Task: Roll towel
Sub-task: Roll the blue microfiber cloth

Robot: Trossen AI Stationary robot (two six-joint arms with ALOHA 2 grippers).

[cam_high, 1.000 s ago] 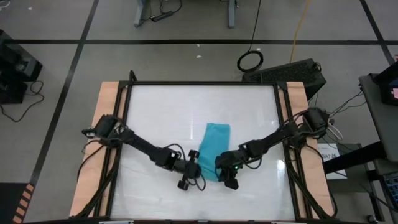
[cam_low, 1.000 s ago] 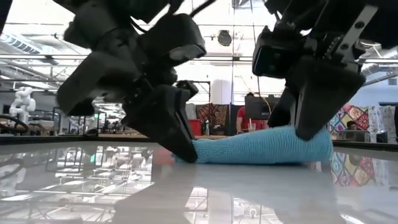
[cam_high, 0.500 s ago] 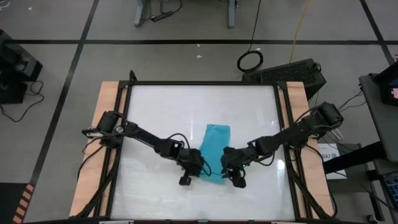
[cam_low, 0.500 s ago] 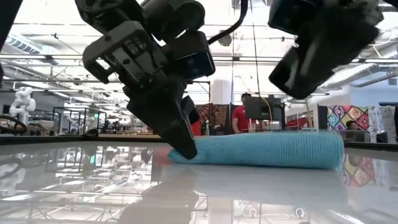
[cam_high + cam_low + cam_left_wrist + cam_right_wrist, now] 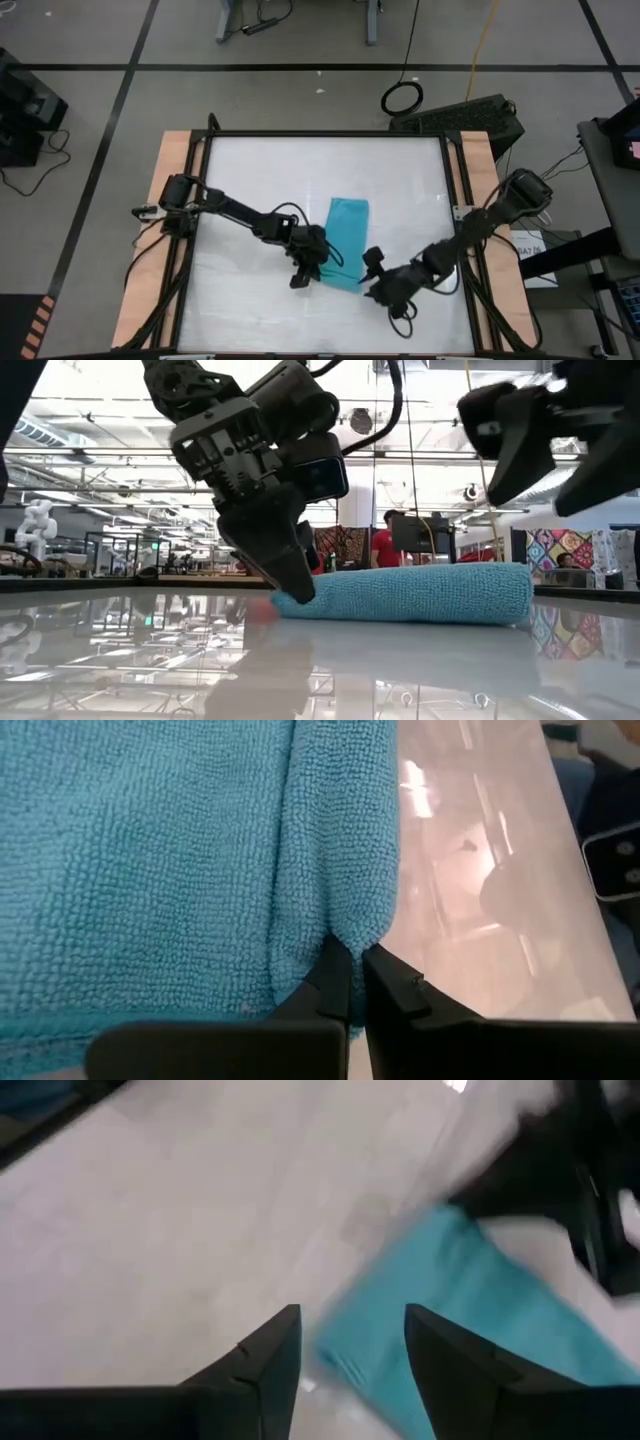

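The towel [image 5: 345,240] lay near the middle of the table [image 5: 260,170], its near edge rolled. The left gripper [image 5: 355,982] was clenched on the roll's corner. The right gripper [image 5: 350,1342] stood released, raised beside the roll's other end

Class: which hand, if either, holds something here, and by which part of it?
The left hand pinches the towel at the corner of its rolled near edge. The right hand is open and holds nothing.

A glossy white table [image 5: 260,180] carries the towel [image 5: 344,240], which lies slightly toward 5 o'clock of its centre, near end rolled.
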